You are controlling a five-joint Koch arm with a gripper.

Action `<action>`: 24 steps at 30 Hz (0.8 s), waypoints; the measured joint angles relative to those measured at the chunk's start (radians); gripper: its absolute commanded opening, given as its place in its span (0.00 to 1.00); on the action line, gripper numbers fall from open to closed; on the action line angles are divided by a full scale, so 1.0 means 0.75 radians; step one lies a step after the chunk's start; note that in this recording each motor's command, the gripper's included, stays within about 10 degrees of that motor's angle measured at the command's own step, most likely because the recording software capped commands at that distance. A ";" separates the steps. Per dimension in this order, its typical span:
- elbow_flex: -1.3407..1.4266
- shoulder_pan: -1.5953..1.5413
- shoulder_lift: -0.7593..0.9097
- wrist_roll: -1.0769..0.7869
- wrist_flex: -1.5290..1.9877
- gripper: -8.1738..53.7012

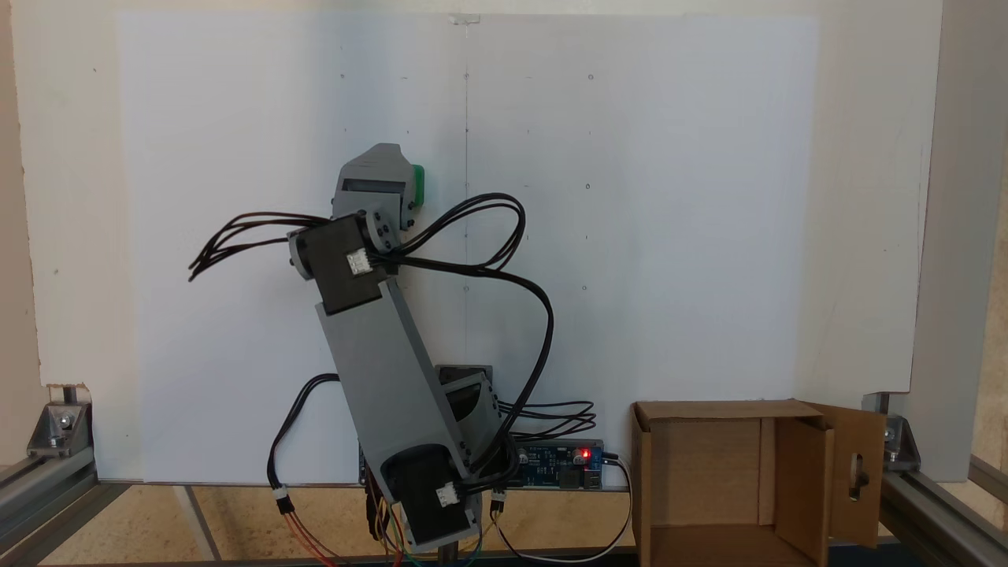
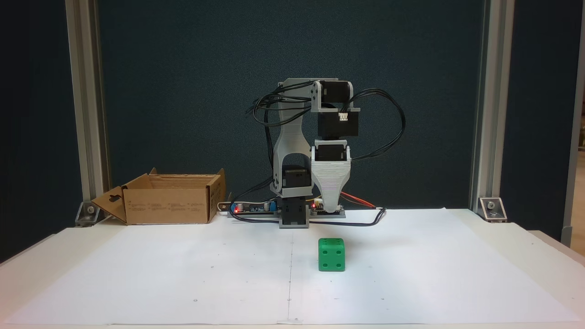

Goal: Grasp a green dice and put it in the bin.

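Green plastic dice (image 2: 332, 254) with rounded corners sits free on white paper, below and ahead of the grey gripper (image 2: 330, 194); jaw opening unclear. Looks light, rigid, slick: pinch opposite flat faces.

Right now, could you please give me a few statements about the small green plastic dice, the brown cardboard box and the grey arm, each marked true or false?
1. The small green plastic dice rests on the white paper sheet. True.
2. The dice lies inside the brown cardboard box. False: it sits on the sheet, apart from the box.
3. The grey arm's gripper hangs above the dice without touching it. True.
4. The box is closed. False: its flaps stand open.
5. One box flap has a keyhole-shaped cutout. True.
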 measured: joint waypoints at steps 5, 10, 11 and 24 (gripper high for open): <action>0.000 0.000 0.000 0.000 0.000 0.84; 0.022 0.000 0.000 0.000 -0.037 0.84; 0.039 0.000 0.000 0.000 -0.053 0.84; 0.088 -0.002 0.000 -0.006 -0.157 0.83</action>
